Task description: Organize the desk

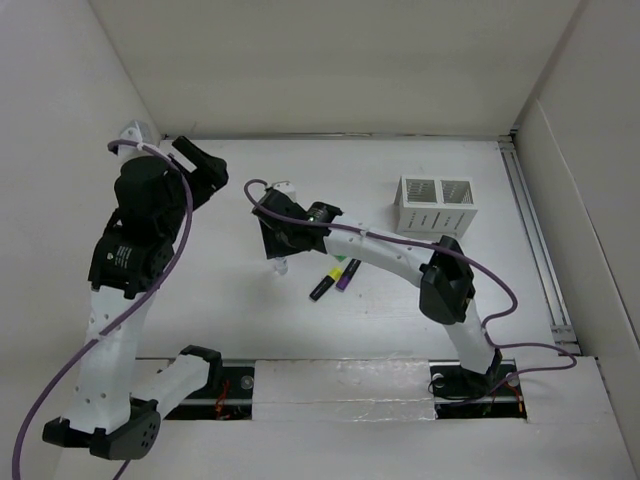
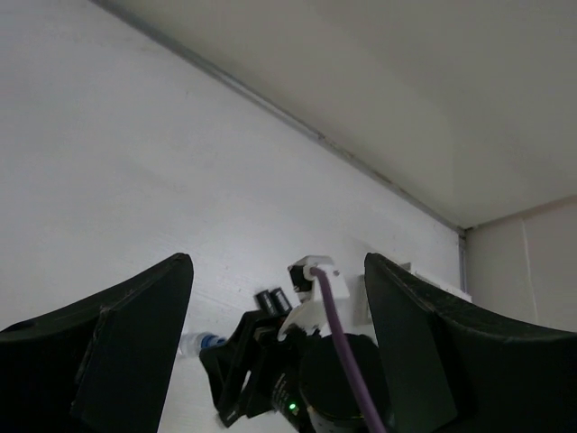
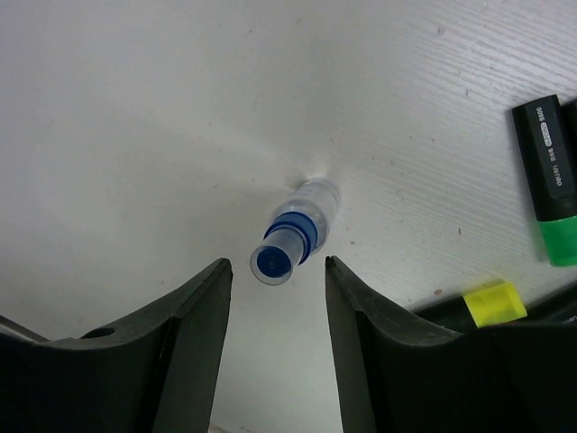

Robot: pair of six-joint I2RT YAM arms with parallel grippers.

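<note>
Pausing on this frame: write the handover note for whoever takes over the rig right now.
Left gripper: jaws open, empty, raised over the left of the matte white desk.
Right gripper: jaws open, straddling the clear plastic bottle with blue collar, not clamped.
Things: black-bodied highlighters lie on the desk beside that bottle; the white slotted organizer box stands far right.
Done: nothing visibly in the organizer.
Left: grip the bottle, box it, then likely the highlighters.
</note>
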